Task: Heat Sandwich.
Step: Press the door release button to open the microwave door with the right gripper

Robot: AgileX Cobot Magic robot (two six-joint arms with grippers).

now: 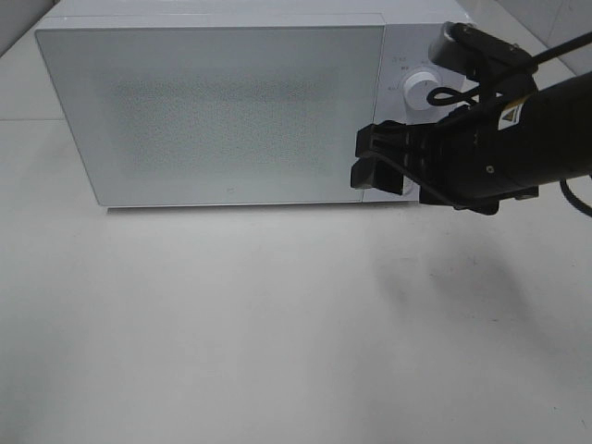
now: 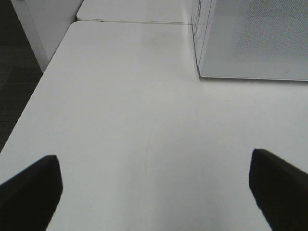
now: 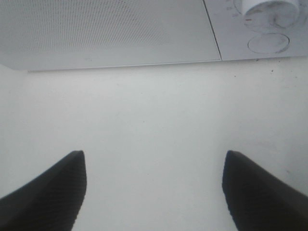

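The sandwich is out of view in every frame. A white microwave (image 1: 222, 111) stands at the back of the table with its door shut. My right gripper (image 1: 370, 159) hovers open and empty in front of the microwave's lower right corner, just below the white dial (image 1: 421, 86). Seen from the right wrist, that gripper (image 3: 154, 156) points at the bare table before the door (image 3: 106, 29), with the dial (image 3: 267, 6) and a round button (image 3: 268, 43) off to one side. My left gripper (image 2: 154, 156) is wide open over bare table, well short of the microwave (image 2: 255, 38). It does not appear in the exterior high view.
The white table (image 1: 277, 324) spreads in front of the microwave. In the left wrist view the table edge drops to dark floor (image 2: 14, 72), and a second white tabletop (image 2: 130, 9) adjoins behind.
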